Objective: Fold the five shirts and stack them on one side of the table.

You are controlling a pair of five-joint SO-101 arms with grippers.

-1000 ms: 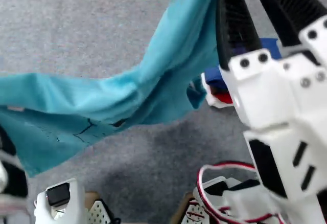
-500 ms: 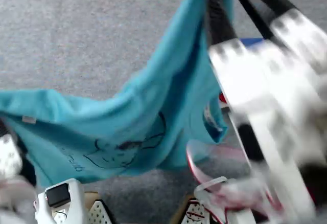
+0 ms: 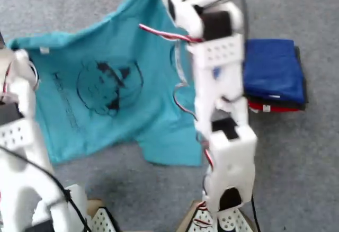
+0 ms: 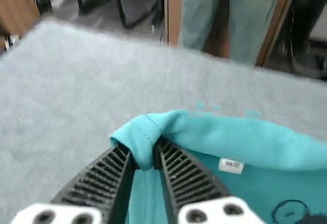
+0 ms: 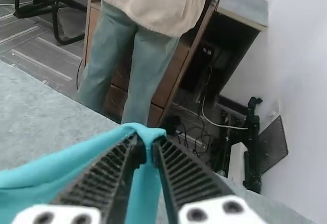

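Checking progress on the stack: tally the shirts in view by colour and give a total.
teal shirt: 1
blue shirt: 1
dark shirt: 1
red shirt: 1
Total: 4 that can be told apart; the stack may hide more.

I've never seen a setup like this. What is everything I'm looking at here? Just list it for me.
teal shirt: one, teal with a dark print, spread open over the left and middle of the table, pinched in two places.
folded shirts: one stack, blue on top with a red layer showing beneath, on the table's right side; how many are in it I cannot tell.
table: one, grey felt-like surface, under everything.
left gripper: one, black ribbed fingers on a white body, shut on a bunched edge of the teal shirt near its small white label.
right gripper: one, same build, shut on another edge of the teal shirt.
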